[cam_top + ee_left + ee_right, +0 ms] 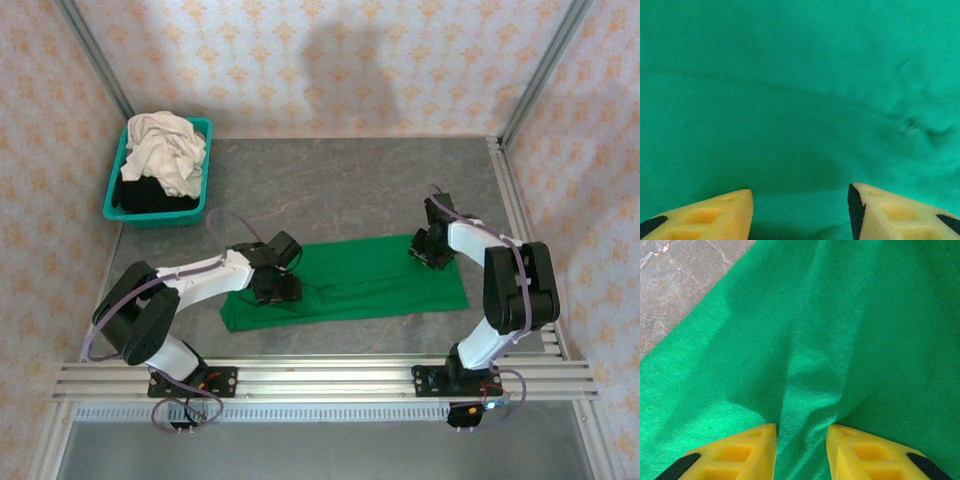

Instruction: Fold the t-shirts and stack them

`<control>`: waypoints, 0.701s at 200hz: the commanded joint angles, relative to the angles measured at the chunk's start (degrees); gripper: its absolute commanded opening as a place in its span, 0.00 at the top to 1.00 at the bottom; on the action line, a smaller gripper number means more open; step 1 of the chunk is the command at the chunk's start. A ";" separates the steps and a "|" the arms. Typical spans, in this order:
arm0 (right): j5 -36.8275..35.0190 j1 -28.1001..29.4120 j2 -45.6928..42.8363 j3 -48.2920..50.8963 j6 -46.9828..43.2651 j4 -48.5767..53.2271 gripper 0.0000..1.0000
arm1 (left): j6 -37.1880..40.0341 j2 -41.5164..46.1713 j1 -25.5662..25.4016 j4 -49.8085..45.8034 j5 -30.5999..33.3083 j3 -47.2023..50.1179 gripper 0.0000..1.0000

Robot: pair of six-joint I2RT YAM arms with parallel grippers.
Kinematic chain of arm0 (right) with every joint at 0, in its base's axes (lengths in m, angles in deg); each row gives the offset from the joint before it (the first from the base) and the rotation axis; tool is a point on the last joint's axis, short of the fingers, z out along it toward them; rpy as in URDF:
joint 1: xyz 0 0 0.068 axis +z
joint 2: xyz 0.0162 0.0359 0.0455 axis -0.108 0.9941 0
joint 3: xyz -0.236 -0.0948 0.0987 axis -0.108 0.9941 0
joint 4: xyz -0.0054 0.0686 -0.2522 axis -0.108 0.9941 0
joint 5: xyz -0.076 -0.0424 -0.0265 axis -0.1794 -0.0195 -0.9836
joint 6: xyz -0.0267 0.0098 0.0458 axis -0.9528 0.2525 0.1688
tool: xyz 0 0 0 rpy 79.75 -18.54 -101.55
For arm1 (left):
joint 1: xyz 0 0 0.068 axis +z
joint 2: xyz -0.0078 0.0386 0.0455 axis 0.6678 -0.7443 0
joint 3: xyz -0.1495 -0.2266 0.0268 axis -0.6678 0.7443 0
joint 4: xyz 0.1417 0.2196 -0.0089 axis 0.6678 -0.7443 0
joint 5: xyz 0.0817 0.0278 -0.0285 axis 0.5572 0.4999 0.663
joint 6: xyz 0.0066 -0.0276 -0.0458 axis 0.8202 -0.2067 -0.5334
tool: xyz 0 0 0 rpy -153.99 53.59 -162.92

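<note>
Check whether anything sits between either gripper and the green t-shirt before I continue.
Nothing visible does. The left gripper hangs open right over the green t-shirt, and the right gripper has a ridge of it loose between its parted fingers. The teal basket sits off at the table's far left corner, away from both.

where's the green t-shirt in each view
top external: the green t-shirt lies mid-table, with a hand on each end.
left wrist: the green t-shirt spreads beneath the open left hand, small wrinkles at right.
right wrist: a fold of the green t-shirt rises between the right hand fingers.
shared landmark: the shirt's far edge against the grey table, beside the right hand.
</note>
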 commanded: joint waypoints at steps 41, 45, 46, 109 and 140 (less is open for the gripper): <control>-2.49 -0.88 0.08 1.45 -1.07 -0.19 0.67 | -7.14 17.66 -4.19 -4.43 1.56 9.76 0.46; -2.54 -0.93 0.15 1.37 -0.99 -0.19 0.67 | -7.62 18.24 -4.50 -3.89 1.16 10.51 0.46; -2.54 -0.91 0.18 1.37 -1.00 -0.19 0.67 | -7.72 18.39 -4.58 -3.74 1.03 10.71 0.46; -1.32 -0.97 -0.84 -0.78 -1.07 1.22 0.66 | -12.54 25.15 -8.86 -2.62 -0.17 13.51 0.45; -0.48 -0.80 -2.28 -1.52 -0.51 2.09 0.66 | -9.84 28.05 -6.60 -8.47 5.93 7.40 0.41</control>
